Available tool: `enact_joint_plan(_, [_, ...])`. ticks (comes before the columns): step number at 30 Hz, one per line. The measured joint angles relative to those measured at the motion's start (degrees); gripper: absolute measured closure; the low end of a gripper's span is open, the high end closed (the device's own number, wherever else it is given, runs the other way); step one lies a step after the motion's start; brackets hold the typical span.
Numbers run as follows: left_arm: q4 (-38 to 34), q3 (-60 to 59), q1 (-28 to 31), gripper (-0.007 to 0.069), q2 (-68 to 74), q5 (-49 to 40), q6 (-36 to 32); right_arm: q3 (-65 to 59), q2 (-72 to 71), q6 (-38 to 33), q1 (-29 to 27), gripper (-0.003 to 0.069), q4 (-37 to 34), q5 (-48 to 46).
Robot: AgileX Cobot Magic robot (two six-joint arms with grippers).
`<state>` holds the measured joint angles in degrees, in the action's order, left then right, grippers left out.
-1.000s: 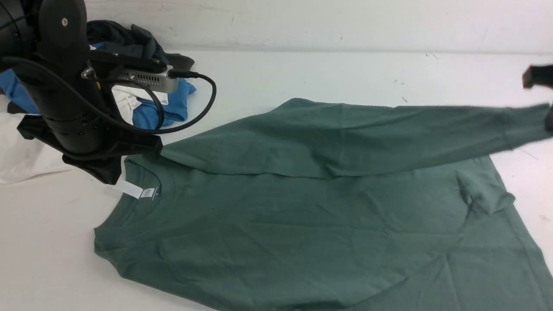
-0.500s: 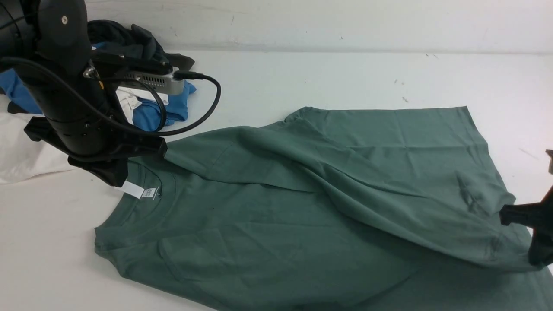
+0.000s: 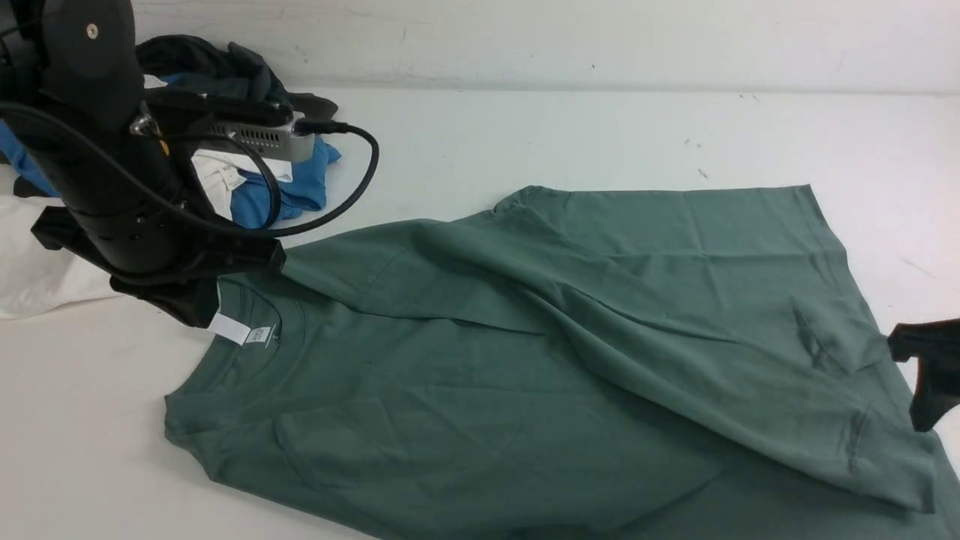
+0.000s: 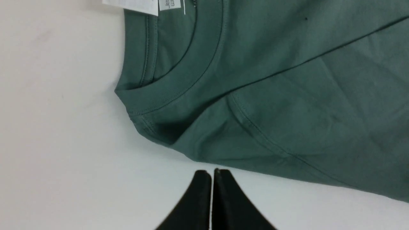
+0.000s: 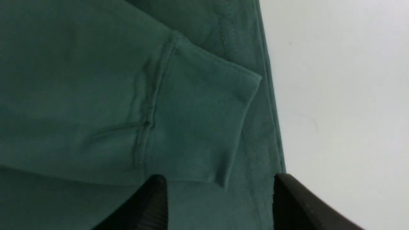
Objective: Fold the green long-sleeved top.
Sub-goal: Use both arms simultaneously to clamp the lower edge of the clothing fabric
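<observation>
One sleeve (image 3: 637, 352) of the green long-sleeved top (image 3: 465, 420) lies slantwise over the body in the front view, running from the shoulder beside the white neck label (image 3: 229, 328) to a cuff at the hem end, the part of the garment farthest from that label. The top is spread flat on the white table (image 3: 540, 127), soft matte cotton with shallow creases. The left gripper (image 3: 196, 307) hangs just beside the label. The right gripper (image 3: 926, 375) is at the far end from it, near the cuff. Beyond the label sits a heap of other clothes (image 3: 292, 187), blue, white and dark grey.

In the left wrist view the ribbed crew neck (image 4: 179, 86) curves away from the label, with stitching along the shoulder seam. The left claw's two black tips are pressed together over bare table, just off the shoulder, holding nothing.

In the right wrist view the cuff (image 5: 204, 127) lies flat on the body cloth, a squarish band with a puckered seam. The right claw's jaws stand wide apart above it, with no cloth between them.

The sleeve step looks done. I judge the next move to be folding the body. That needs both claws to pinch an edge of this limp cloth, one near the label and one far from it, and carry it over evenly so the laid sleeve does not slide.
</observation>
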<state>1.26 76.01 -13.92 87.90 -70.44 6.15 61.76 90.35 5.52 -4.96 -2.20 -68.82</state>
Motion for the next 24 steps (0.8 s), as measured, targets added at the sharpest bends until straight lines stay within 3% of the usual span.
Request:
enact_joint_plan(10, [-3.15,-17.67,0.00,0.0582,-3.48,1.63,1.71,-13.74,-18.70,-2.31,0.00,0.0237,-4.86,-1.08])
enact_joint_plan(14, [-4.36,-22.20,0.00,0.0507,-1.30,6.16,2.66,-16.79,-24.56,-2.43,0.00,0.0237,-5.17,-1.73])
enact_joint_plan(20, [-12.99,-22.90,0.00,0.0343,4.26,9.68,2.93,-17.13,-26.40,-2.48,0.00,0.0237,-6.02,-1.43])
enact_joint_plan(24, [-15.68,-22.90,0.00,0.0273,6.61,13.76,3.14,-17.13,-26.40,-2.65,0.00,0.0237,-6.20,-0.33])
